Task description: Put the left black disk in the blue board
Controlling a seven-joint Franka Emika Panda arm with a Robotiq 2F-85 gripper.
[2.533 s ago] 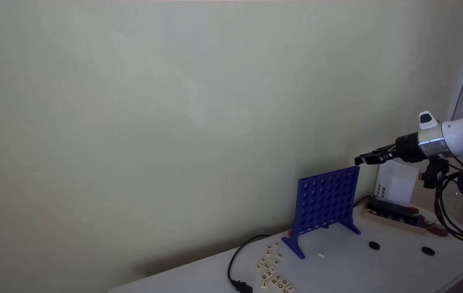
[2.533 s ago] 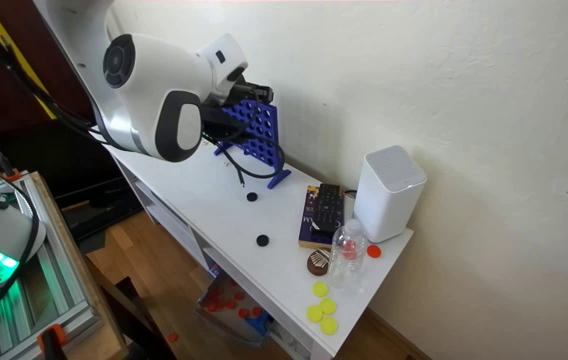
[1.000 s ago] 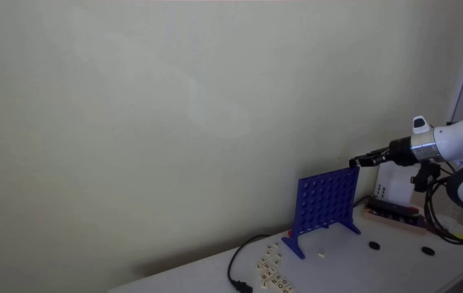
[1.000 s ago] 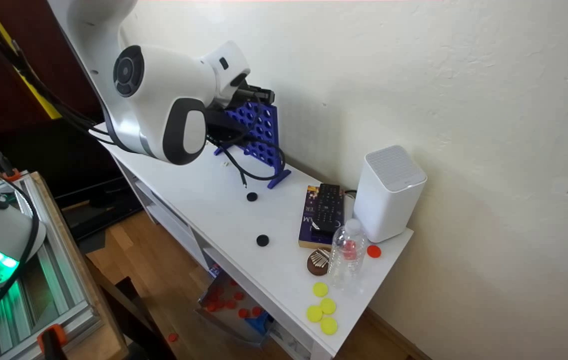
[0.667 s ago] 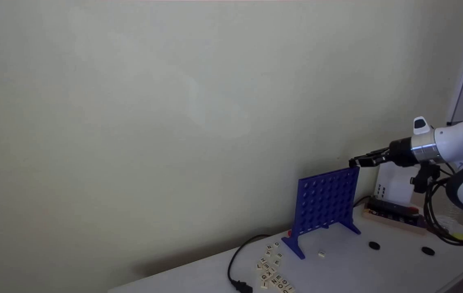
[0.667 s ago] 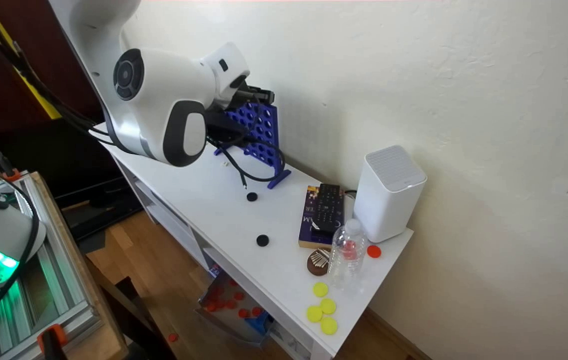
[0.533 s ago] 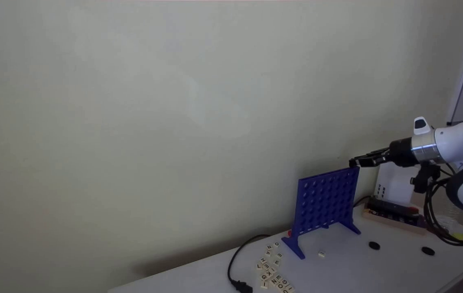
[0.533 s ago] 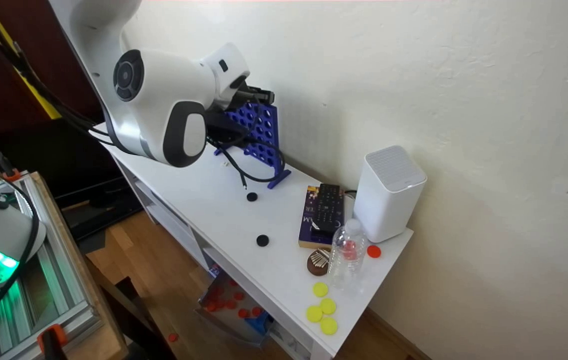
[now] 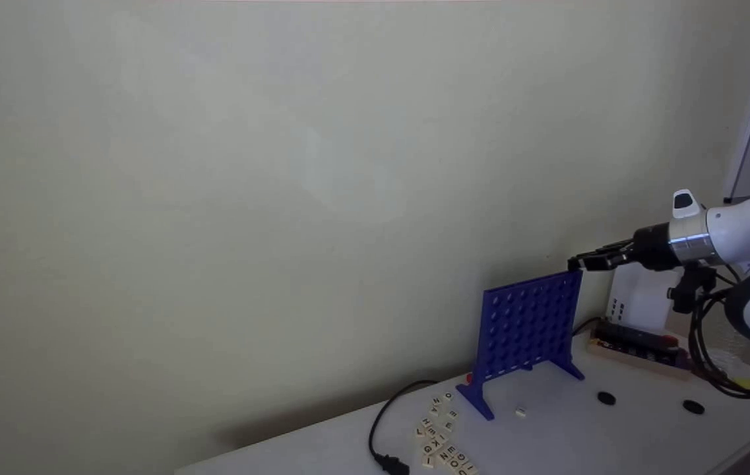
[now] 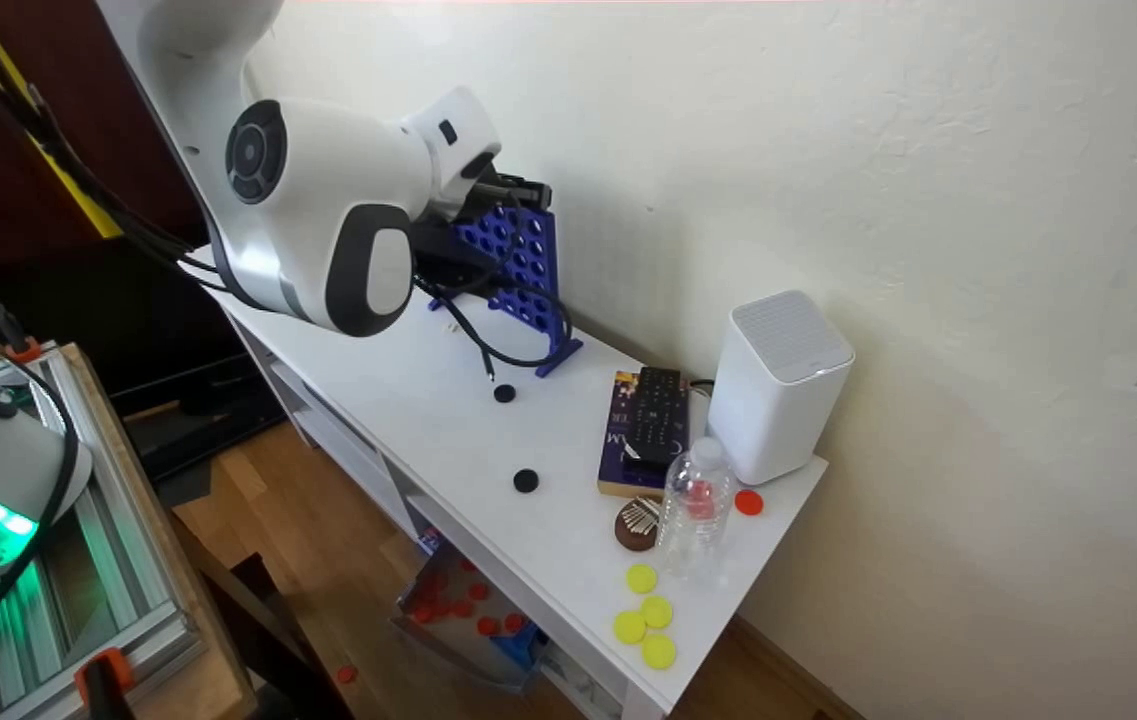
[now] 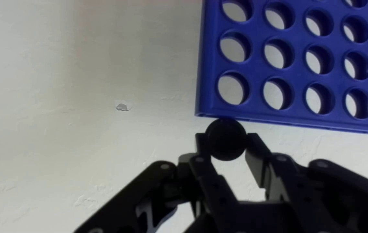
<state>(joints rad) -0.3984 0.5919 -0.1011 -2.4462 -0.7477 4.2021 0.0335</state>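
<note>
The blue board point(image 9: 531, 323) stands upright on the white table, also seen in an exterior view point(image 10: 550, 262) and in the wrist view point(image 11: 257, 69). My gripper point(image 11: 226, 142) is shut on a black disk point(image 11: 226, 139), with one finger on each side of its rim. The disk is at the end column of the board's top edge and its rim meets that edge; I cannot tell whether it sits in the slot. In an exterior view the gripper point(image 9: 574, 264) is just over the board's top corner. Two more black disks point(image 9: 606, 398) point(image 9: 693, 407) lie flat on the table.
Letter tiles point(image 9: 440, 439) and a black cable plug point(image 9: 391, 464) lie near the board. A book with a remote point(image 10: 656, 420), a clear bottle point(image 10: 696, 510), a white box point(image 10: 778, 385), a brown round object point(image 10: 636, 525) and yellow disks point(image 10: 643, 620) share the table. The wall is behind the board.
Over the 2.5 seconds my gripper moved slightly down and inward over the board's top corner, then nearly stopped. Most recently it shifted very slightly back. The table disks and board look unmoved.
</note>
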